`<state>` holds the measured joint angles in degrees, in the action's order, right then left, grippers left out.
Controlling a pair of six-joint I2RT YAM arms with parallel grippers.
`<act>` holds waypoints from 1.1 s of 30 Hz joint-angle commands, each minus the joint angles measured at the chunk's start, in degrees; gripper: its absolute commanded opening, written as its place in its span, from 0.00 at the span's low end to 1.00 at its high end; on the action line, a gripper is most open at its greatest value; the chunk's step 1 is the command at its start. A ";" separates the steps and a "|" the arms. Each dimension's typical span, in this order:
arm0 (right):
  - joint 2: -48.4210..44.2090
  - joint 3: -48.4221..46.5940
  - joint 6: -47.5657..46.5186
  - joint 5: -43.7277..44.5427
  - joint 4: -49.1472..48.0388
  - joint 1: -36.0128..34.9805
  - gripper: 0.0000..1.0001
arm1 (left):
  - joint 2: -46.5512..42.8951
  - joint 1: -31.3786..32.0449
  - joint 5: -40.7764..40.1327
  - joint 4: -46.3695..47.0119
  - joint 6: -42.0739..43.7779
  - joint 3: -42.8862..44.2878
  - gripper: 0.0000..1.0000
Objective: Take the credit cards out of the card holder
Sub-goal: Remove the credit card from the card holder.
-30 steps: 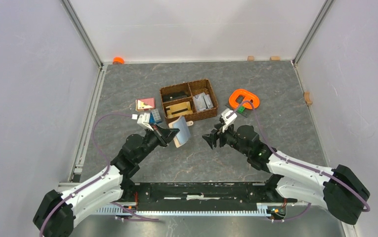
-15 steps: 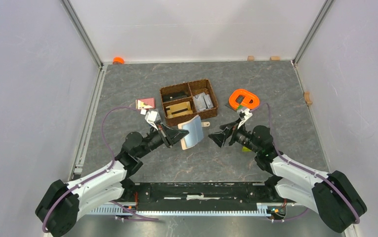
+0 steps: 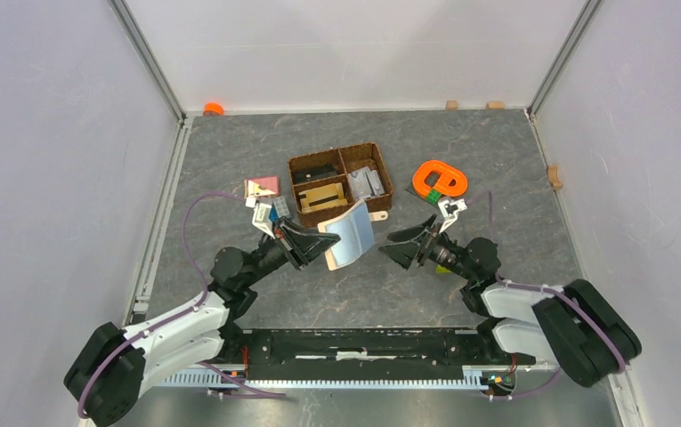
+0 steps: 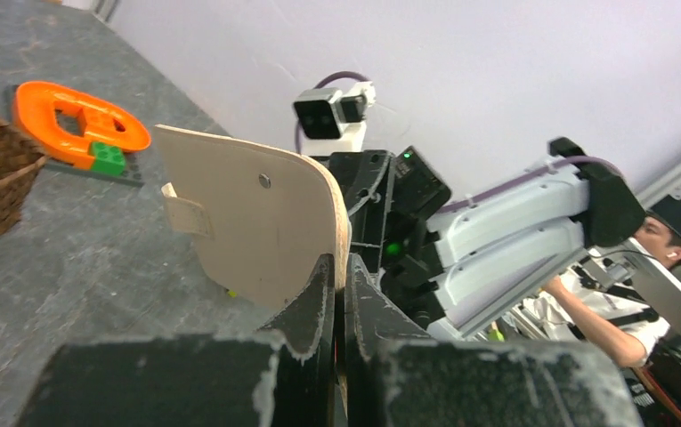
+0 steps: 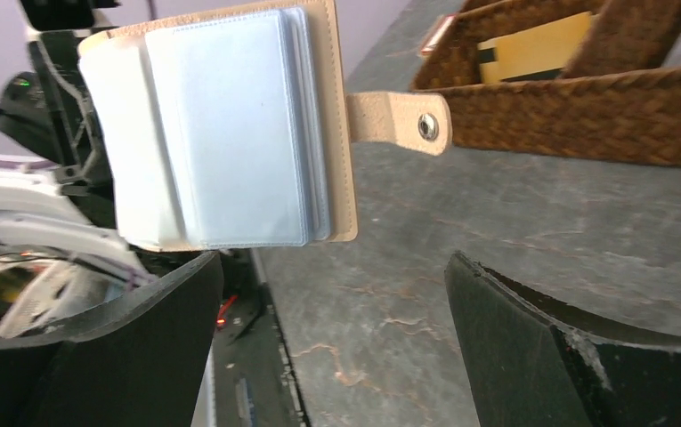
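Note:
My left gripper is shut on one edge of the beige card holder and holds it open above the table. Its pale blue-grey sleeves face my right gripper, which is open and empty a short way to its right. In the left wrist view the holder's beige back rises from my shut fingers. In the right wrist view the blue-grey sleeves and the snap tab show beyond my spread fingers. I see no card sticking out of the sleeves.
A brown woven divided basket with cards in it stands just behind the holder. An orange ring on a dark plate lies at the right. A pink and tan card and blue bricks lie at the left.
My left gripper has carried the open holder to the right, toward the middle. My right arm has drawn back and swung round, its open jaws now facing the holder's inside.

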<state>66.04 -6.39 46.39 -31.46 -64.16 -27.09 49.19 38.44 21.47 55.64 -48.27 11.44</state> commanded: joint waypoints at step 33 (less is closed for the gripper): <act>2.85 8.72 20.07 -3.15 -47.97 3.35 0.98 | 2.59 1.12 2.28 19.49 -8.11 -1.60 0.02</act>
<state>70.32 -0.58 68.01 -36.36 -83.99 -24.80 54.13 39.16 25.61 75.07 -57.60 9.56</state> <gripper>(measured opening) 0.979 0.054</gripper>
